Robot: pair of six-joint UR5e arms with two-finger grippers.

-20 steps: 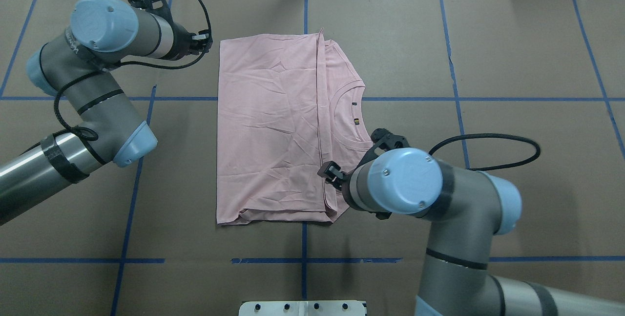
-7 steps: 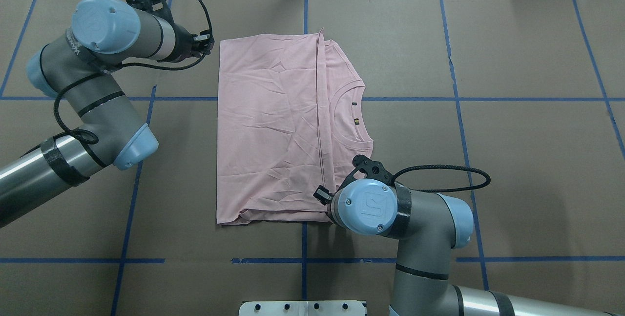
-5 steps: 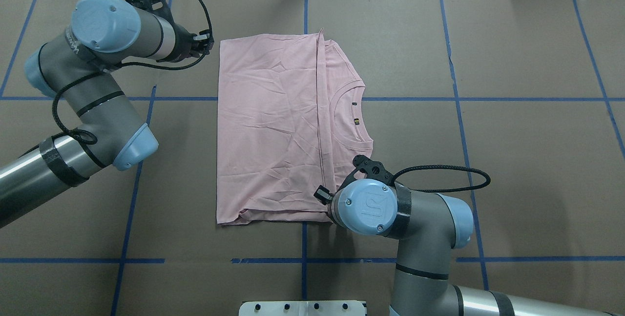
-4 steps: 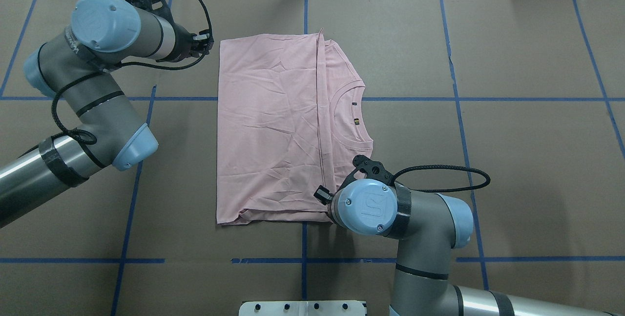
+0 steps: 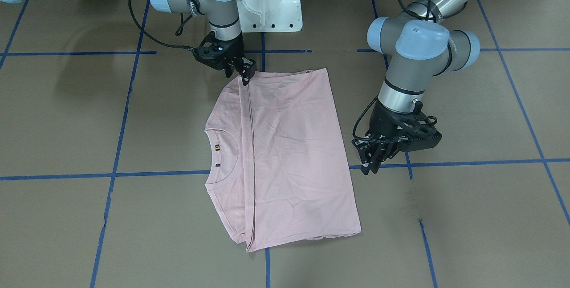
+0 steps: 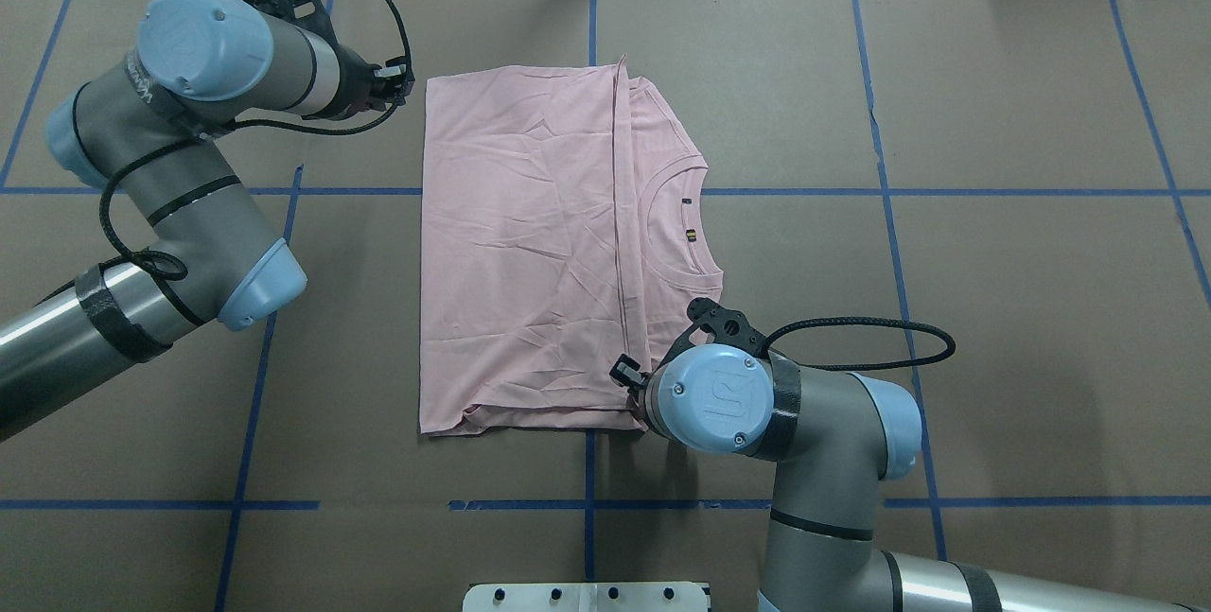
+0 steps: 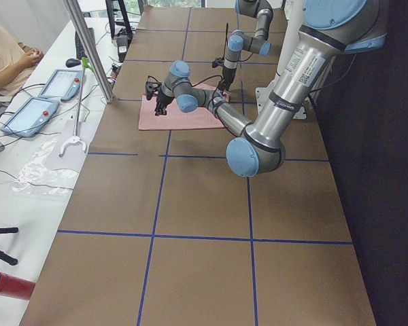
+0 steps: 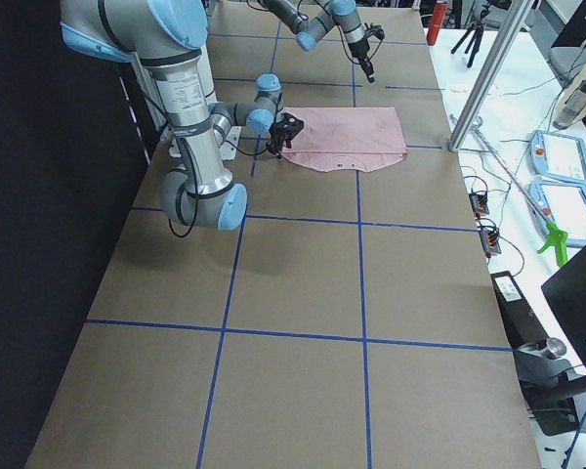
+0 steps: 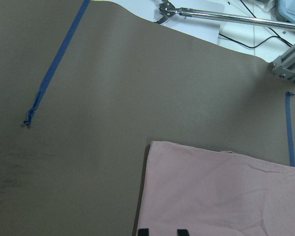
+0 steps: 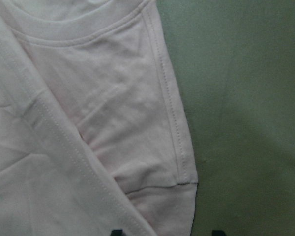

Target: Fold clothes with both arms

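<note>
Right gripper: fingers spread wide, pointing down at the shirt's corner nearest the robot, on the collar side; sleeve hem lying between the two tips in the wrist view; nothing pinched; actual contact with the cloth impossible to tell.
Left gripper: fingers parted only narrowly, empty, hanging just beside the shirt's far corner on the robot's left, over bare table.
Shirt position: flat at the table's middle, across a crossing of blue tape lines, between the two grippers.
Shirt direction: long axis running from the robot's side to the far side; collar opening toward the robot's right.
Shirt fold: one wide panel laid over from the robot's left, its stitched edge a straight line along the long axis, stopping short of the collar; a narrow strip with collar and sleeves left showing.
Shirt look: pale pink, plain on the upper face, lightly creased, ribbed round collar with two small tags inside.
</note>
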